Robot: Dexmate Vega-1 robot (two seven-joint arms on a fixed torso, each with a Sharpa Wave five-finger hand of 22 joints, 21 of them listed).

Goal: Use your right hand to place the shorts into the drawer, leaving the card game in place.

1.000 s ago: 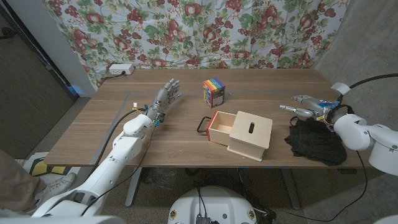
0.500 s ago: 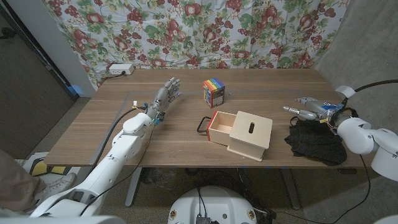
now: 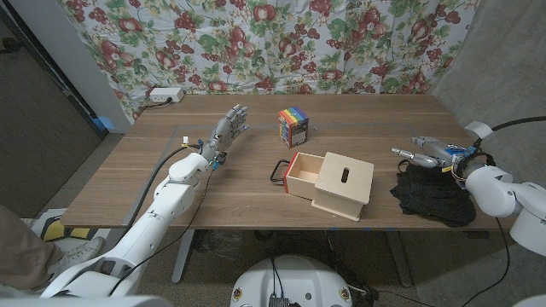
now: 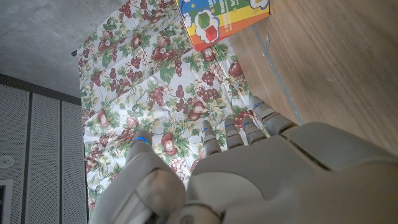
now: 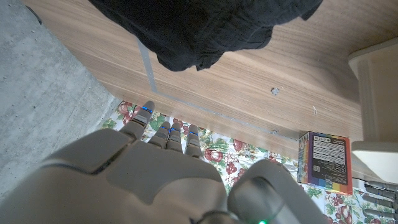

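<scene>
Brown wooden table (image 3: pixel 128 183) carries everything. Pale wooden box w/ open orange-edged drawer (image 3: pixel 328 182) sits mid-table, black handle toward the robot's left. Crumpled black shorts (image 3: pixel 432 195) lie at the table's right edge, well apart from drawer. Right hand (image 3: pixel 424 153) just behind shorts, fingers extended, holding nothing. Left hand (image 3: pixel 226 135) on the left side, fingers spread, empty. Rainbow-striped card game box (image 3: pixel 293 126) stands behind drawer.

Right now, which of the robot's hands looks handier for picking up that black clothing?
The right hand. It hangs open just beyond the black shorts at the table's right end. The left hand is far across the table, past the wooden drawer box.
</scene>
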